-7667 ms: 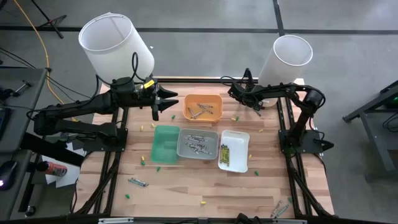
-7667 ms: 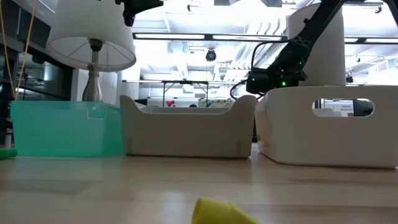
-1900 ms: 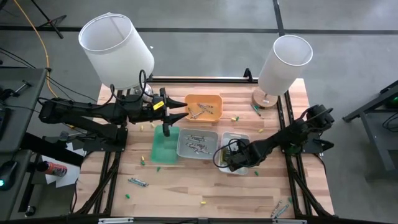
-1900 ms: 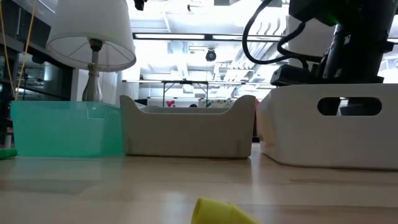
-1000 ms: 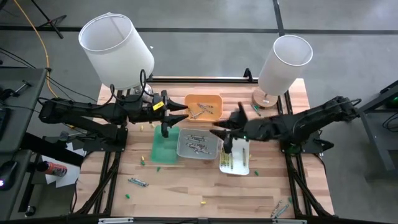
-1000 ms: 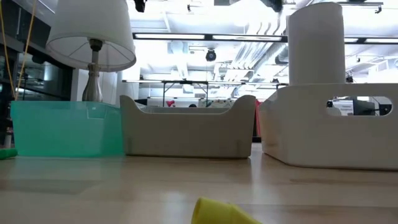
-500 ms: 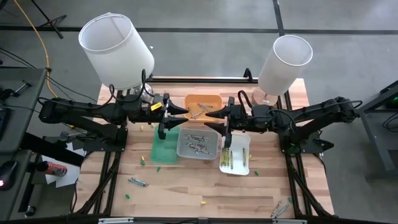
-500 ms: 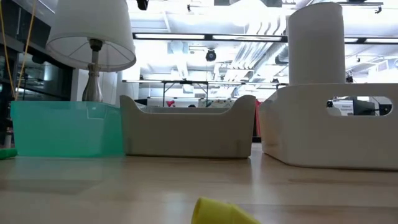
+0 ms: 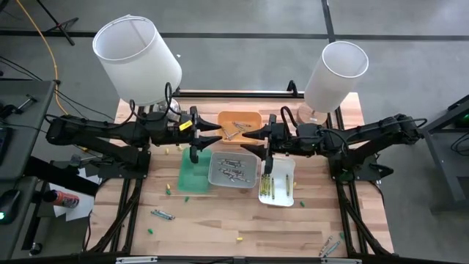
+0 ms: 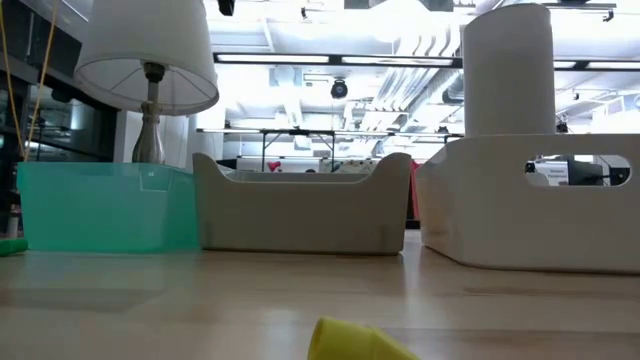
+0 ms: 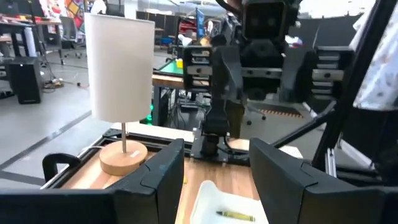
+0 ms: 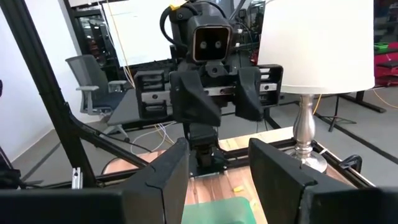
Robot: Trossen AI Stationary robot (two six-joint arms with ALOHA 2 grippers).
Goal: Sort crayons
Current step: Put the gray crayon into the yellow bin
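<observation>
Both grippers hang level above the trays, tips facing each other. My left gripper is open and empty over the gap between the orange tray and the green tray. My right gripper is open and empty above the far edge of the grey tray. Grey crayons lie in the orange tray, more grey ones in the grey tray. Yellow and green crayons lie in the white tray. Loose crayons lie on the table.
Two white-shaded lamps stand at the far corners, the left lamp and the right lamp. More loose crayons lie near the front right corner. A yellow piece lies close in front of the low camera.
My right gripper has gone up and toward the near edge and a little to the left, and has turned until it points level at my left gripper. It has stayed open and empty. For the last half second it has kept still.
</observation>
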